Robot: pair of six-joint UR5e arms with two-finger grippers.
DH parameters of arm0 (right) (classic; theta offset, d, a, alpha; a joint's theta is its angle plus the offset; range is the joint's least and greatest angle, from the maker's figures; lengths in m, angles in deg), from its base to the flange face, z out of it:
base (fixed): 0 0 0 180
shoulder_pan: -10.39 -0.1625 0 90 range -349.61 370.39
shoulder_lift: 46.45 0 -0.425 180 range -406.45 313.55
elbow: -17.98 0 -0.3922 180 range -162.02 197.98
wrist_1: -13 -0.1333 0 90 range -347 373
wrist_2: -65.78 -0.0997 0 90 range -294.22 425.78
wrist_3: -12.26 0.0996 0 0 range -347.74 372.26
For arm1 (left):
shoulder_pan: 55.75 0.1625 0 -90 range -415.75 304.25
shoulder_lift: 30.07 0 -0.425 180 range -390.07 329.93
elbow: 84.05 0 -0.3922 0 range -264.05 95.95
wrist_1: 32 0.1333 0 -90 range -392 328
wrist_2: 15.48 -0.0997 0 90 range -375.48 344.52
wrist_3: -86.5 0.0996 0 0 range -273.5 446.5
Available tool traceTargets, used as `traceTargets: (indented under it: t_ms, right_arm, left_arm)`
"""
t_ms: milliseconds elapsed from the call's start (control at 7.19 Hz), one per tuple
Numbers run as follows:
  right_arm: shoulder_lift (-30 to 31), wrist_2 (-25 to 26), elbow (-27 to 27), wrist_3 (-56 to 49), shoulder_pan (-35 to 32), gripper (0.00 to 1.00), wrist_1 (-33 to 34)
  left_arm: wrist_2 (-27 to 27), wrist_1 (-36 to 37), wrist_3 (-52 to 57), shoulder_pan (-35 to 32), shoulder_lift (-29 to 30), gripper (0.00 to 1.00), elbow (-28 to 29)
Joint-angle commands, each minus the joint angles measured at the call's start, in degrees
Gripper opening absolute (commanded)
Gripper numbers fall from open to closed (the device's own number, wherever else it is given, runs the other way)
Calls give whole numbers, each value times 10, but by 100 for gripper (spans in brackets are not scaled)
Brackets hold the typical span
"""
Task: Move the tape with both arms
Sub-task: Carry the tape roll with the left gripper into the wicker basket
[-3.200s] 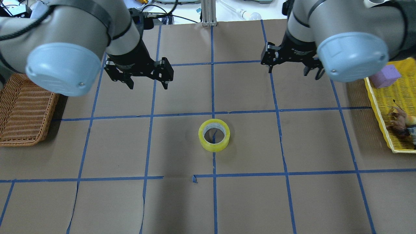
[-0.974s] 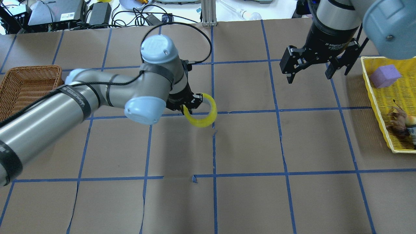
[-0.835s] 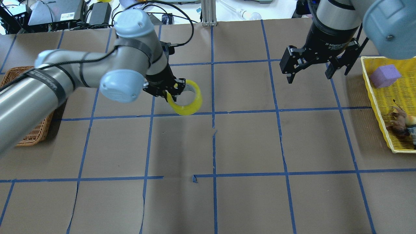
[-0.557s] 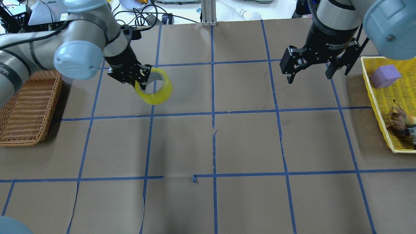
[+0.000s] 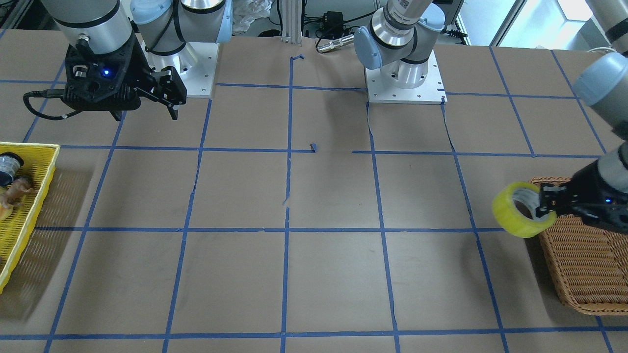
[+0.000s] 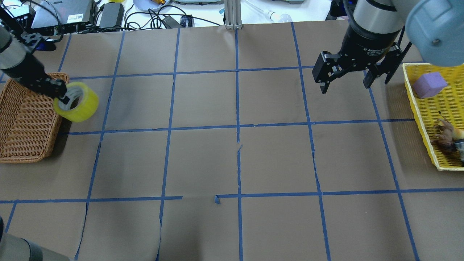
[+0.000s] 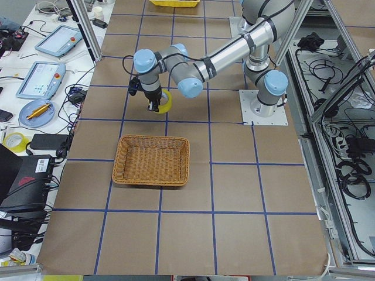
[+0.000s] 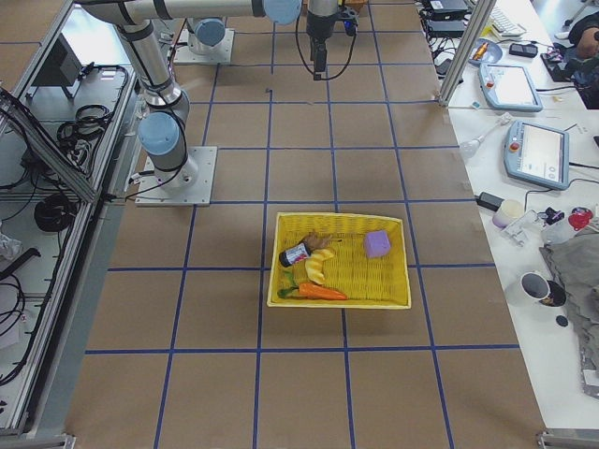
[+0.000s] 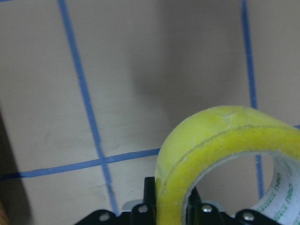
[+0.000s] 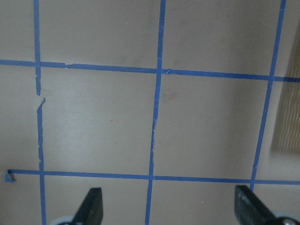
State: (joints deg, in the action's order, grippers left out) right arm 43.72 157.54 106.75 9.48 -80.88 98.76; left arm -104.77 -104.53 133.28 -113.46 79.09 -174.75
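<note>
left end effector grasping tape beside basket, right end effector released

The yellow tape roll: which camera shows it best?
The overhead exterior view: the whole tape shows, held by the left gripper near the wicker basket. Front-facing is nearly as clear; exterior left shows it small, the left wrist only part, close up. Others miss it.

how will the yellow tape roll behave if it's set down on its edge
Probably stiff: the tape shows no squashing where the left gripper pinches its wall. Being round, it would likely roll if it lands on edge.
</note>
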Motion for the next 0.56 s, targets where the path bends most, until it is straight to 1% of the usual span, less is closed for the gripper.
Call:
traceTargets:
  t_ms: [0,139,417]
  right_arm:
    - [0,0,1,1,0,100,-2]
    - [0,0,1,0,0,100,-1]
    - [0,0,1,0,0,100,-2]
  left_arm:
    - [-28,78,161,105,48,0,25]
    - [-26,92,191,115,83,0,55]
    - [-23,146,192,116,138,0,66]
